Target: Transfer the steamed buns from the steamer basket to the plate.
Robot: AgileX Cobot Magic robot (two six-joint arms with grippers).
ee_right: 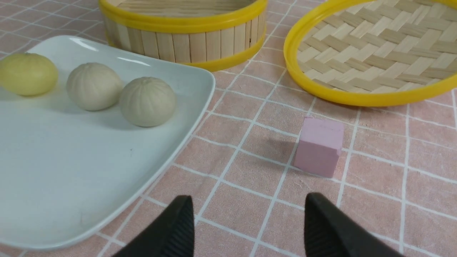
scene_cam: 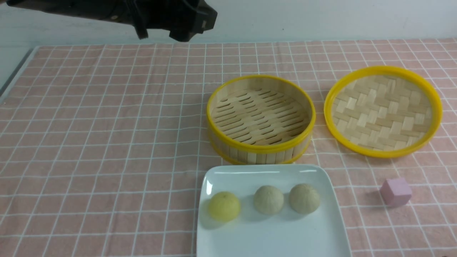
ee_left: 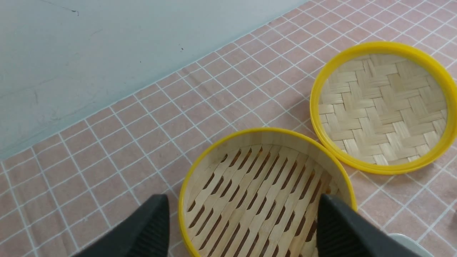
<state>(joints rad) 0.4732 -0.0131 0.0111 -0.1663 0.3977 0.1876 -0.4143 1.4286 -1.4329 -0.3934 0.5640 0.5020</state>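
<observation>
Hovering near the small pink cube (ee_right: 319,147), the right gripper (ee_right: 248,196) gapes, empty. Three round steamed buns (scene_cam: 269,200), one yellow and two beige-grey, line the glossy white squarish plate (scene_cam: 271,235) at lower centre. Beyond stands the round bamboo steamer basket (scene_cam: 260,153); at upper left, the left gripper (ee_left: 241,198) gapes, empty.

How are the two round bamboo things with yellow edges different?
The steamer basket has a tall slatted wall; the lid is shallow. The steamer basket's floor is straight slotted strips; the lid's is woven checker. The steamer basket sits behind the plate; the lid lies to the basket's right. Both are round, bamboo, yellow-rimmed and empty.
</observation>
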